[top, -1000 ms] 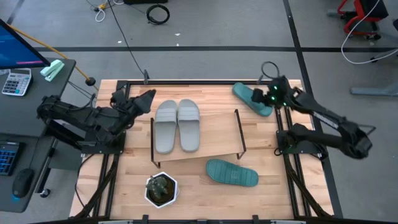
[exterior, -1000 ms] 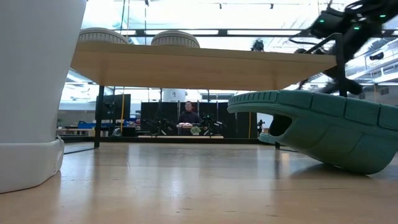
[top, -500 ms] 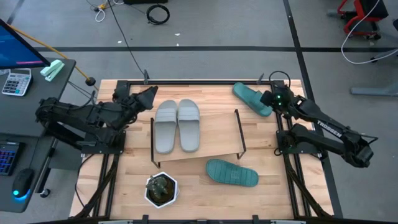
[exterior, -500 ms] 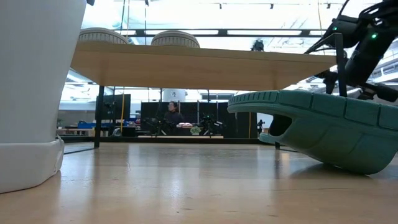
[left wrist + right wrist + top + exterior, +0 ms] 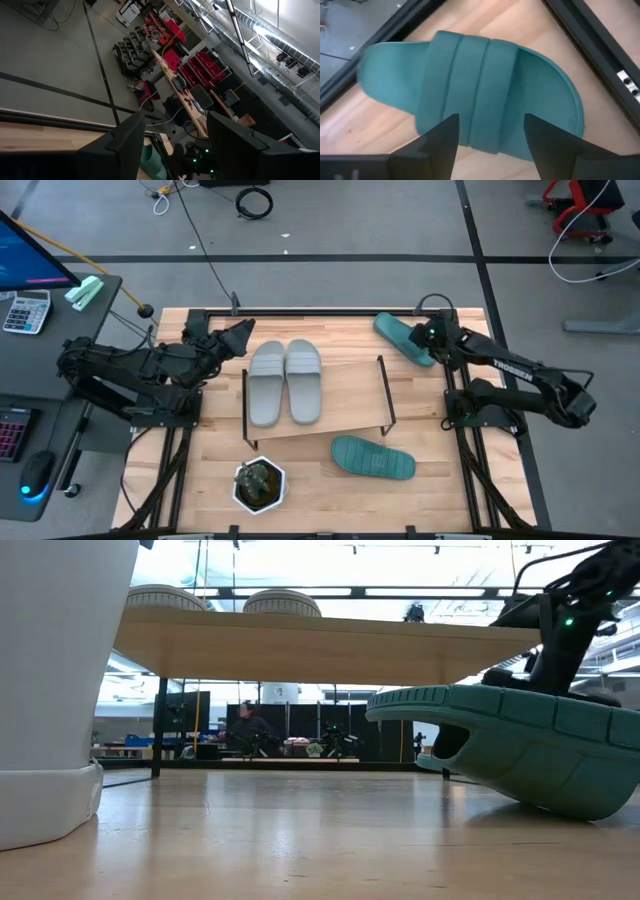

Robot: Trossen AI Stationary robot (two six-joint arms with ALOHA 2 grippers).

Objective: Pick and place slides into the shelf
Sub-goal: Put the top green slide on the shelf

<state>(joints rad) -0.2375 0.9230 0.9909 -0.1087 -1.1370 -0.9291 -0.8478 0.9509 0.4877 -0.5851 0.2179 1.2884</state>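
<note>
Two light grey slides (image 5: 270,383) (image 5: 303,380) lie side by side on the left half of the shelf (image 5: 345,402), soles on its wooden board. One teal slide (image 5: 400,336) lies strap up on the table at the far right corner. My right gripper (image 5: 490,147) hangs open just above it, slanting down, one finger over the broad strap (image 5: 470,90) and the other just past its edge, without touching it. The other teal slide (image 5: 373,459) lies on the table in front of the shelf. My left gripper (image 5: 240,335) waits open and level at the far left, with nothing between its fingers.
A small potted plant (image 5: 259,485) in a white pot stands near the front edge, left of the near teal slide. Black frame rails (image 5: 330,312) border the table. The right half of the shelf board (image 5: 420,650) is bare. A desk (image 5: 40,310) stands beyond the left edge.
My right gripper has sunk toward the teal slide at the far right corner and rolled its wrist, and it now slants more steeply down over the strap. The slides have stayed where they were.
</note>
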